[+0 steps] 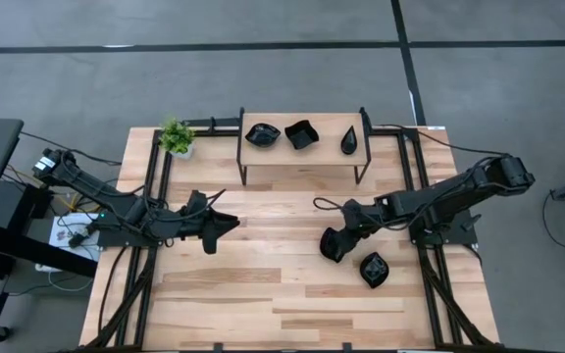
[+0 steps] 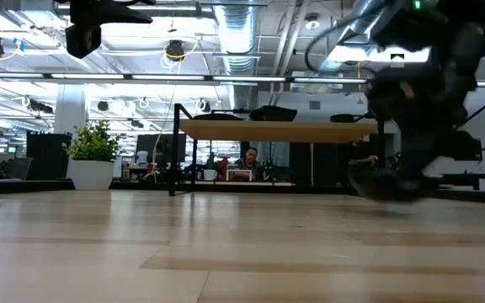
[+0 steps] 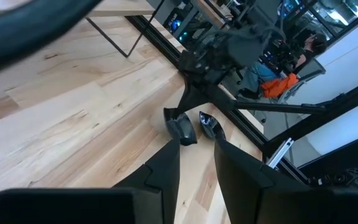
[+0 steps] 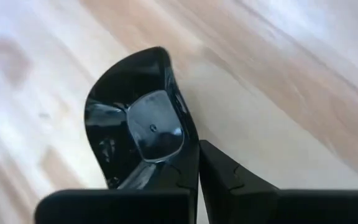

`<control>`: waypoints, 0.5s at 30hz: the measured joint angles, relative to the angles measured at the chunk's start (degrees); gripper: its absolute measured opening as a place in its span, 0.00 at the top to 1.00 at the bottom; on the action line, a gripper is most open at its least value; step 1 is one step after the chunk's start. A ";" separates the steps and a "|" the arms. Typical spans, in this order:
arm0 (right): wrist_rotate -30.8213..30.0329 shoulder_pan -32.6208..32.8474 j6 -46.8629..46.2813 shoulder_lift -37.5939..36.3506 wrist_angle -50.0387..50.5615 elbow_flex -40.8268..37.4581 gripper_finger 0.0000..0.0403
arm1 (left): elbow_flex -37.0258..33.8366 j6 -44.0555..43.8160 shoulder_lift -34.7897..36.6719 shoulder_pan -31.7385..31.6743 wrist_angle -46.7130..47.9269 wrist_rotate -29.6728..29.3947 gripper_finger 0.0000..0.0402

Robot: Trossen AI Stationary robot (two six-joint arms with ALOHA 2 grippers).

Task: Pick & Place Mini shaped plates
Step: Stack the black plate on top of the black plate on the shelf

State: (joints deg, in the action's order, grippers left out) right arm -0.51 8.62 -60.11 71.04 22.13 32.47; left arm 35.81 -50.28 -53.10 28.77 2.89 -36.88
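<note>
The right gripper (image 1: pixel 333 247) sits low over the table (image 1: pixel 263 284), in front of the shelf (image 1: pixel 302 155) and off toward its right end, its fingers pinched narrow on the rim of a black plate (image 4: pixel 135 127). The wrist view shows only the plate's edge caught between the fingers (image 4: pixel 219 174), the bowl hanging out to one side. A second plate (image 1: pixel 375 269) lies just beside it, farther from the shelf. Three more plates (image 1: pixel 302 134) already stand on the shelf, near the plant (image 1: pixel 176 136).

The risk, as I judge it, is the thin edge grip: the glossy rim could slip or the plate could swing during the lift and drop. The shelf's free space is tight, so placing might knock a neighbour.

The left gripper (image 1: pixel 226 226) waits in front of the shelf's left end, fingers partly apart, empty.
</note>
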 joint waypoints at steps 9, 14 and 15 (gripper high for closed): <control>-5.59 0.04 10.30 -1.60 3.70 10.25 1.00 | 0.02 -2.48 -0.36 0.00 -0.44 0.02 0.75; -15.06 0.04 18.21 -1.29 3.39 18.36 1.00 | 0.02 -5.98 -2.59 0.02 -0.98 0.27 0.75; -17.63 0.04 19.50 -1.31 3.41 19.78 1.00 | 0.02 -6.62 -3.26 0.07 -1.09 0.26 0.75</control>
State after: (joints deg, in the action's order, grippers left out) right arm -18.14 8.67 -40.61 69.73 25.53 52.24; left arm 35.83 -56.90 -56.36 28.84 1.80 -36.62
